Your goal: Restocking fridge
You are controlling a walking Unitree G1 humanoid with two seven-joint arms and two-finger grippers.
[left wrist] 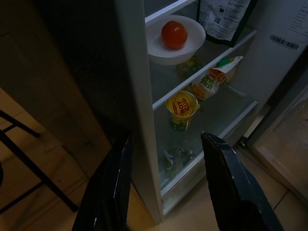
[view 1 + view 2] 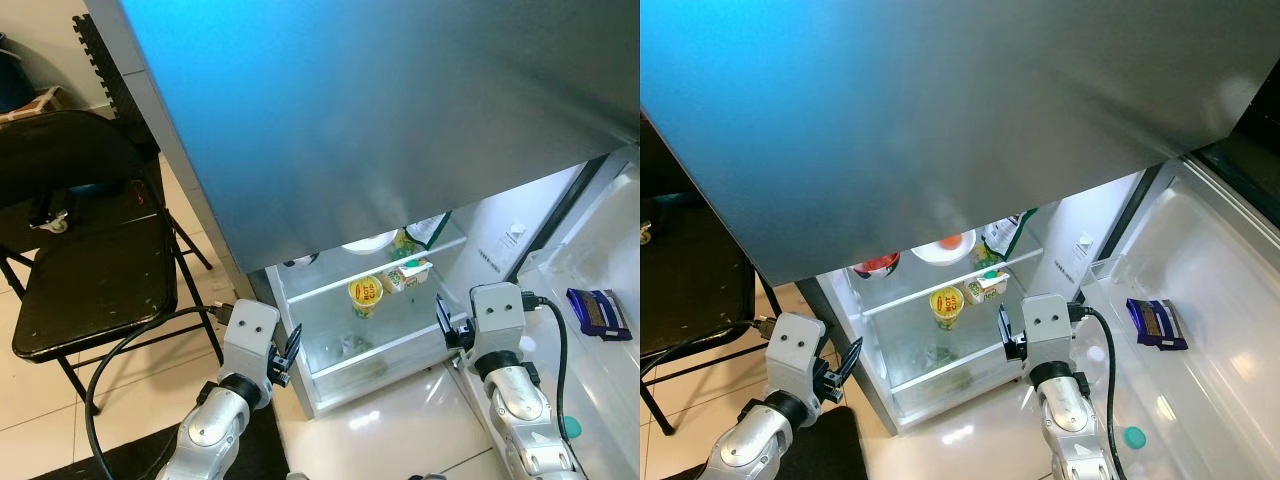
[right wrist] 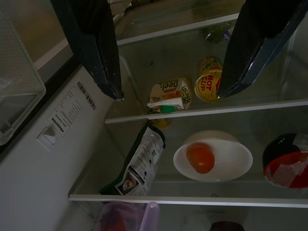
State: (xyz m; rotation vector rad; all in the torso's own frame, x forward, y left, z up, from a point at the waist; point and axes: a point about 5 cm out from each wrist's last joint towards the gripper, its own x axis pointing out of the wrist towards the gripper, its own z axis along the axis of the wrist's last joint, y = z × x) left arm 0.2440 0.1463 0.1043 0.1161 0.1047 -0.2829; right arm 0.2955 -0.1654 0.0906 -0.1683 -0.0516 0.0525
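The fridge [image 2: 940,120] stood open before the robot, its grey upper door front hanging over the lit lower compartment. On the upper glass shelf [image 3: 192,198] sat a white bowl [image 3: 226,161] holding a tomato [image 3: 200,158], with a dark-green pouch [image 3: 139,166] leaning just beside it toward the inner wall and a red-lidded container [image 3: 286,166] on the bowl's other side. One shelf down, a yellow cup [image 1: 182,107] stood well back from the shelf's front edge, and a small carton [image 1: 211,79] lay on its side just beside it. Below that shelf the clear drawer [image 2: 370,350] had open room above its front lip.

The left end effector [image 2: 291,345] hovered low outside the fridge's left outer edge, fingers apart and holding nothing; in its wrist view the white side wall [image 1: 137,120] ran between the two fingers. The right end effector [image 2: 1006,333] hung at the drawer's right front corner, fingers likewise spread and empty, close to the fridge's front edge but not clearly touching it.

To the right, the open door [image 2: 1210,300] showed its white inner bins, with a blue packet [image 2: 1156,322] lying in one and a small teal cap [image 2: 1133,436] lower down. A black folding chair [image 2: 95,270] stood on the tiled floor [image 2: 40,400] to the left, close to the fridge.
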